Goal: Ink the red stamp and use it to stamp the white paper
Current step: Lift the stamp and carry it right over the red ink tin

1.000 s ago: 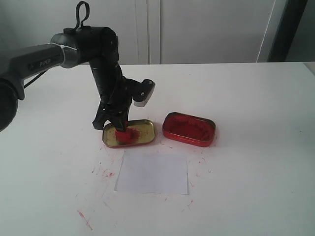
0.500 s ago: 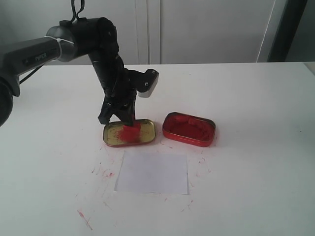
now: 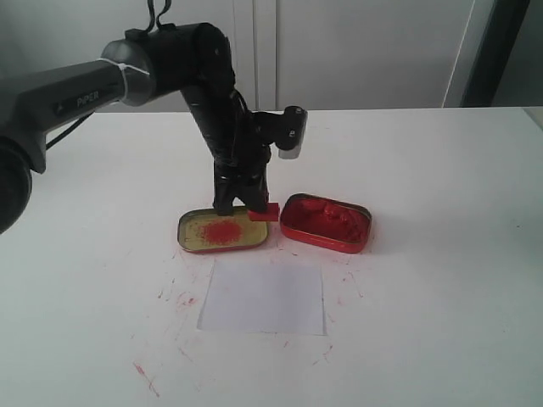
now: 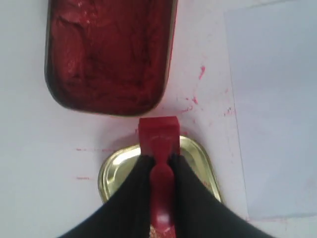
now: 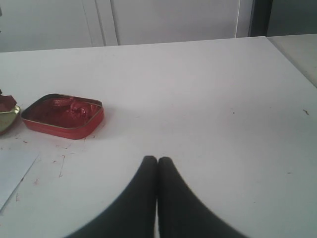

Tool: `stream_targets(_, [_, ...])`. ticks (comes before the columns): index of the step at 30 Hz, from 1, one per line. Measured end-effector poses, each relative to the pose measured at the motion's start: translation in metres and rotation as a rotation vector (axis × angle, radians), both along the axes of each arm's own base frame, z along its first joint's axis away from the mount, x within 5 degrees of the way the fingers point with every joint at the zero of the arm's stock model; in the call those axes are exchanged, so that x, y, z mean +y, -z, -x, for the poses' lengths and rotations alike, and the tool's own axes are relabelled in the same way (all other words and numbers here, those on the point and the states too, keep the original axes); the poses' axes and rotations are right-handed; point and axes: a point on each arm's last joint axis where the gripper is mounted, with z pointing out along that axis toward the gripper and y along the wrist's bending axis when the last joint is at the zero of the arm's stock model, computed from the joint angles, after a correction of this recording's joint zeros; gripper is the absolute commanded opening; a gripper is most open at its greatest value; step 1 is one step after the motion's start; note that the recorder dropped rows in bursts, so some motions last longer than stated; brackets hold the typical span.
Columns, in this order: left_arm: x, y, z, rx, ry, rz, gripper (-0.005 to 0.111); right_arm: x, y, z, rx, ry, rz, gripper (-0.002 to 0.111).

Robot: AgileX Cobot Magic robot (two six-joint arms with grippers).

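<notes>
My left gripper [image 3: 242, 202] [image 4: 159, 161] is shut on the red stamp [image 3: 264, 211] [image 4: 158, 140], gripping its narrow handle; the square base hangs over the gap between the gold lid [image 3: 223, 230] [image 4: 195, 157] and the red ink tin [image 3: 326, 222] [image 4: 110, 54]. The stamp is lifted off the lid, which keeps a red smear. The white paper [image 3: 264, 298] [image 4: 277, 99] lies flat in front of both tins. My right gripper [image 5: 157, 161] is shut and empty, low over bare table, out of the exterior view. It sees the ink tin [image 5: 63, 115] off to one side.
Red ink flecks [image 3: 180, 298] mark the white table [image 3: 424, 288] around the paper. A white cabinet wall [image 3: 339, 51] stands behind the table. The table's right corner [image 5: 277, 42] shows in the right wrist view.
My left gripper has lifted the red stamp out of the gold lid and carried it right, to the lid's edge beside the ink tin. The right gripper's motion cannot be judged.
</notes>
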Motion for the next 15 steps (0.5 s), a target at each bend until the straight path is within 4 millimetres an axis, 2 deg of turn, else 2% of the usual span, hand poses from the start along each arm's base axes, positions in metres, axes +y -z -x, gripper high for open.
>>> stream_targets(7, [-0.026, -0.006, 0.010, -0.077, -0.018, 0.031, 0.000, 0.000, 0.000, 0.000, 0.000, 0.000, 0.000, 0.000])
stream_targets(12, [-0.042, -0.040, 0.015, -0.128, -0.074, 0.095, 0.000, 0.000, 0.000, 0.000, 0.000, 0.000, 0.000, 0.000])
stream_targets(15, [-0.042, -0.055, 0.016, -0.135, -0.102, 0.117, 0.000, 0.000, 0.000, 0.000, 0.000, 0.000, 0.000, 0.000])
